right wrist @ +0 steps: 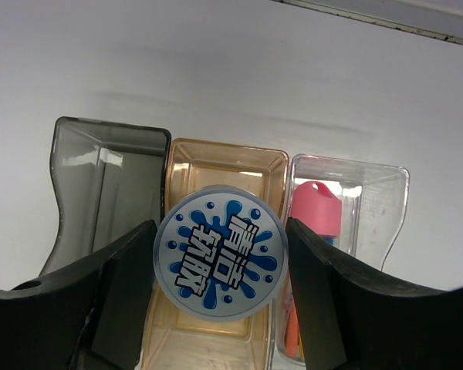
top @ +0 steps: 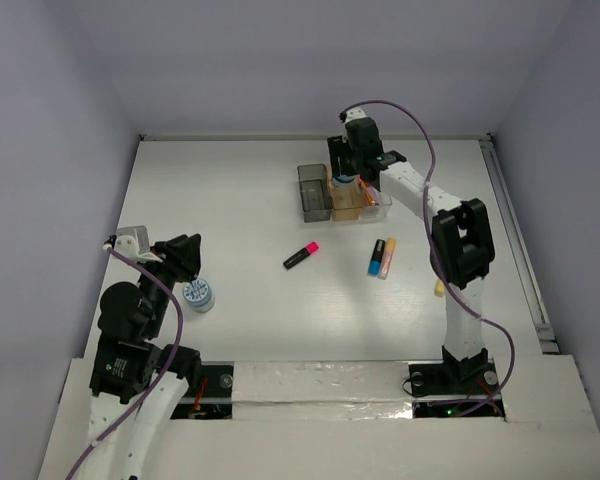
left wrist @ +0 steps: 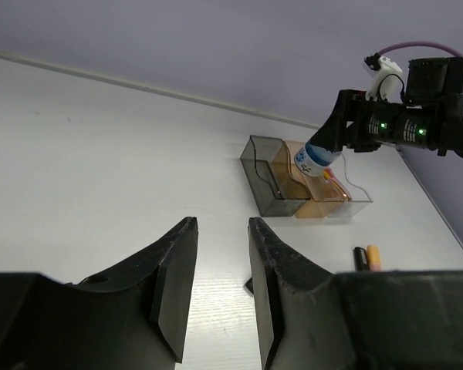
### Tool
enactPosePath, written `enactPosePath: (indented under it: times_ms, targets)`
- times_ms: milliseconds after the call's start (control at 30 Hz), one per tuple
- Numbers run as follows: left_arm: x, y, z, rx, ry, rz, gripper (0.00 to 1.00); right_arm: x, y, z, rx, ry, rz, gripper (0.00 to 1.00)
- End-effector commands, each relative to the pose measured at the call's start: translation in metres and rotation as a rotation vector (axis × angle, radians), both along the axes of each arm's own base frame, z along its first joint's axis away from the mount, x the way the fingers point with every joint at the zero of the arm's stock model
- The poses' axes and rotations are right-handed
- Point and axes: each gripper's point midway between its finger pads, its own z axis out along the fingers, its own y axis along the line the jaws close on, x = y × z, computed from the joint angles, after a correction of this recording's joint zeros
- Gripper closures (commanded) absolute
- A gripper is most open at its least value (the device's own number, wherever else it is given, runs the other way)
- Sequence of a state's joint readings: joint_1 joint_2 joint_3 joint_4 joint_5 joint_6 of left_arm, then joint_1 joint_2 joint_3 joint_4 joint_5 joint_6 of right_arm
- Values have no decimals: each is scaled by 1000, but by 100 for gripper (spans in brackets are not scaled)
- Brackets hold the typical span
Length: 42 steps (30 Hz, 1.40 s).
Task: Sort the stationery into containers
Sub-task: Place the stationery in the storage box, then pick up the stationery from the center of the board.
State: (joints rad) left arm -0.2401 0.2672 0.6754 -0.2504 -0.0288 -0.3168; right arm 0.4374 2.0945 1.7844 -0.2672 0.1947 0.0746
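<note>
My right gripper [top: 346, 181] is shut on a round blue-and-white patterned disc [right wrist: 220, 252] and holds it above the amber-brown bin [right wrist: 228, 154], the middle of the three joined containers. The dark grey bin [right wrist: 108, 154] is to its left and the clear bin [right wrist: 355, 177] to its right. A pink-capped tube [right wrist: 316, 204] stands in the clear bin. The left wrist view shows the held disc [left wrist: 315, 158] over the bins. My left gripper [top: 188, 258] is open and empty, and its fingers [left wrist: 177, 262] are apart. The second disc [top: 198, 296] lies on the table just by it.
A pink-black highlighter [top: 301, 255] lies mid-table. A blue highlighter [top: 377, 257] and an orange one [top: 387, 257] lie side by side in front of the bins. A small yellow item [top: 440, 288] lies by the right arm. Walls enclose the table's far and side edges.
</note>
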Motion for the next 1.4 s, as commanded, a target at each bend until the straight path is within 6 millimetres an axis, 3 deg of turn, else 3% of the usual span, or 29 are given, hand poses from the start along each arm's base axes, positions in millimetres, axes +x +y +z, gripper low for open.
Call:
enactPosePath:
  times_ms: [0, 233, 267, 500, 600, 633, 667, 700, 733, 767, 800, 867, 900, 933, 1000, 1033, 1067, 1100, 1167, 1233, 1300, 1367]
  targets:
    - [5, -2, 8, -7, -35, -6, 70, 14, 10, 13, 48, -61, 3, 65]
    - [5, -2, 8, -6, -37, -6, 70, 14, 10, 4, 40, -42, 4, 43]
    - [5, -2, 8, -7, -36, -6, 70, 14, 11, 5, 42, -43, 6, 35]
    - [5, -1, 8, -7, -38, 0, 71, 0, 24, 32, 123, -59, 79, 7]
    - [6, -1, 7, -6, -33, -3, 71, -12, 30, 54, 157, -98, 108, 7]
    - [6, -1, 7, -6, -33, -3, 71, -26, 45, 46, 162, -79, 144, 24]
    - [6, -1, 7, -6, -33, -3, 72, -34, 53, 49, 178, -84, 168, 45]
    - [6, -2, 7, -8, -33, -5, 76, -42, 65, 65, 215, -120, 206, 72]
    - [6, 1, 8, -8, -36, 7, 81, -59, 86, 64, 265, -96, 291, 92]
    - [6, 1, 8, -8, -36, 10, 91, -84, 114, 56, 284, -66, 382, 100]
    - [6, 5, 9, -11, -39, 25, 95, -100, 134, 57, 313, -66, 464, 100]
    - [6, 8, 8, -22, -36, 45, 100, -161, 194, 49, 343, -35, 719, 100]
    - [6, 9, 9, -26, -38, 51, 100, -184, 212, 44, 338, -23, 804, 99]
    - [6, 9, 8, -26, -31, 55, 100, -206, 227, 35, 307, -28, 906, 94]
    - [7, 14, 8, -31, -28, 80, 100, -249, 257, 18, 265, -25, 1018, 73]
    - [7, 17, 8, -31, -24, 97, 100, -260, 266, 7, 256, -8, 1049, 63]
    - [7, 18, 7, -30, -23, 104, 97, -273, 273, 1, 262, 9, 1084, 39]
    - [7, 21, 9, -35, -25, 118, 94, -294, 286, -2, 275, 18, 1136, 29]
    - [6, 25, 8, -38, -19, 141, 85, -317, 298, -16, 279, 50, 1191, 12]
    - [6, 28, 8, -48, -15, 159, 78, -343, 313, -21, 287, 65, 1249, 6]
    - [5, 32, 8, -53, -15, 182, 67, -356, 324, -39, 277, 97, 1275, 2]
    - [5, 37, 8, -58, -15, 205, 60, -367, 339, -40, 270, 89, 1290, 1]
